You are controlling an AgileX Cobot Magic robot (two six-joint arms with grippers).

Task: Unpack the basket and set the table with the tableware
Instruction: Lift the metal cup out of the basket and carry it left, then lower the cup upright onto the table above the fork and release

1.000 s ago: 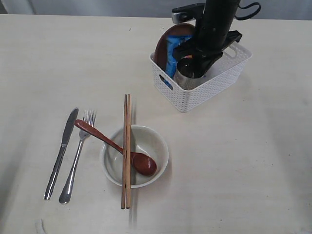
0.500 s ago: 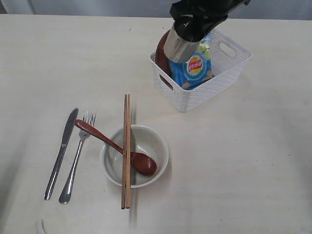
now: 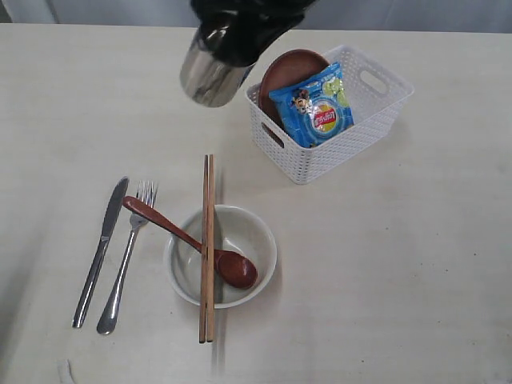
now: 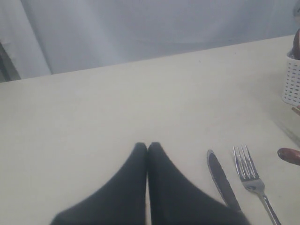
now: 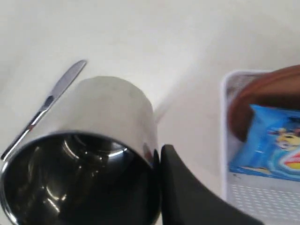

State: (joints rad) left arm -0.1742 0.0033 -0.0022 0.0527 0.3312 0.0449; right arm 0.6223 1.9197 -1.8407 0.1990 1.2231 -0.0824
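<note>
My right gripper [image 3: 232, 36] is shut on the rim of the steel cup [image 3: 210, 74], which hangs high over the table [image 3: 416, 264], left of the white basket [image 3: 336, 156]. In the right wrist view a finger [image 5: 187, 187] presses the cup's [image 5: 93, 154] wall. The brown plate [image 3: 290, 68] stands on edge in the basket. The white bowl [image 3: 250, 232] holds the wooden spoon [image 3: 232, 268], with chopsticks [image 3: 208, 240] laid across it. Knife [image 3: 100, 248] and fork [image 3: 126, 260] lie left of the bowl. My left gripper [image 4: 147, 146] is shut and empty over the tabletop, near the knife [image 4: 220, 180].
A blue chips packet [image 3: 314, 104] leans against the plate inside the basket. The basket's corner [image 4: 293, 79] shows in the left wrist view, beyond the fork [image 4: 248, 173]. Bare tabletop lies right of the bowl and at the far left.
The right gripper has lifted the steel cup out of the basket and carried it up and to the left. The chips packet is now uncovered. The left gripper has not visibly moved.
</note>
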